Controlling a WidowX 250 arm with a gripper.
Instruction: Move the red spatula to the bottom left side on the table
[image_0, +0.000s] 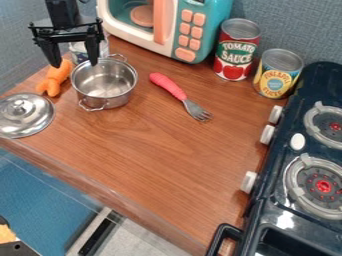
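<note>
Presumably ready to grasp, the tool (73, 65) hangs with fingers apart near the pot (111, 102); the red-handled fork (169, 86) lies loose on the worktop (157, 155), right of the pot, likely awaiting pickup.

On the worktop (167, 155), pot (107, 95) before and right of the jaws, lid (33, 120) before and left, microwave (189, 37) behind right, fork (175, 91) right, cans (235, 50) and stove (275, 162) farther right.

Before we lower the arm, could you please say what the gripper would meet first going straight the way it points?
Pointing down, the gripper would probably meet the metal pot or the orange toy beside it first; depth is unclear.
</note>
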